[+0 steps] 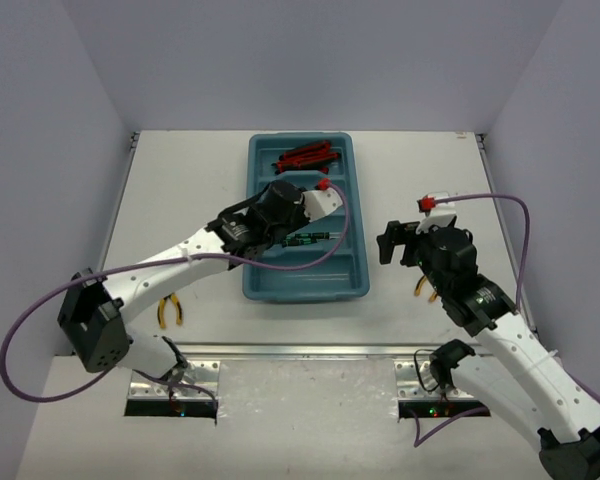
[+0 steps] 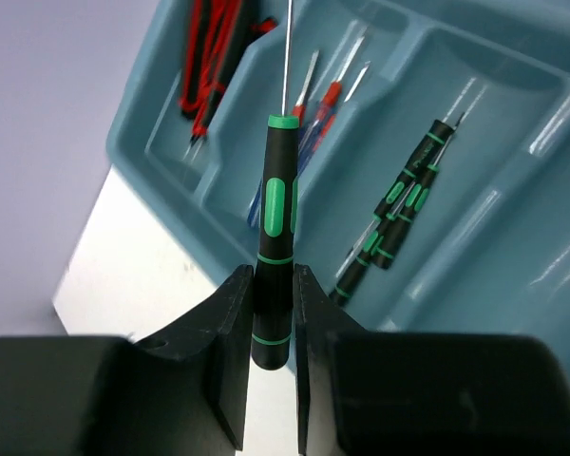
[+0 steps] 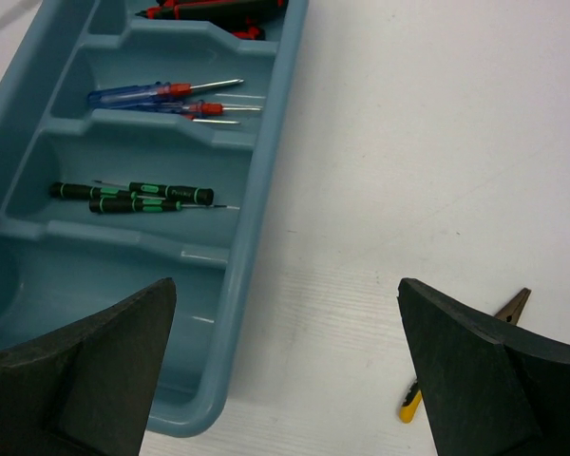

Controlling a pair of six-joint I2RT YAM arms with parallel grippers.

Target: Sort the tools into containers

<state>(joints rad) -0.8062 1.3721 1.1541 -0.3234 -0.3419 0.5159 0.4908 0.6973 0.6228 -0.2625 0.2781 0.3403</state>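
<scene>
Left side: yellow-handled pliers (image 1: 170, 312) lie on the desk, well left of the tray (image 1: 305, 297), unsorted.

Left claw (image 2: 274, 313) is over the tray, clamped narrow on a thin black-green screwdriver (image 2: 275, 218). It grips only the butt end of the handle, and the shaft sticks out toward the far compartments.

Risks, my read:
- The grip is short and at the tail, so the driver could pivot or slip in the pads during a fast move.
- The tip points across the blue/red compartment. Releasing from this pose could land it there or leave it bridging a divider. Line it up over the black-green compartment first.
- The right arm sits just beside the tray, so watch for contact if both arms move.

Tray, far to near:
- red-black utility knives (image 1: 308, 157)
- blue and red-handled screwdrivers (image 3: 161, 95)
- black-green screwdrivers (image 3: 138, 198), a few bunched together
- the nearest compartment shows no tools

Right claw (image 3: 285, 366) is spread wide and holds nothing. It hovers over the desk just right of the tray. A second pair of pliers (image 3: 410, 407) lies on the desk near its right finger, partly hidden.
</scene>
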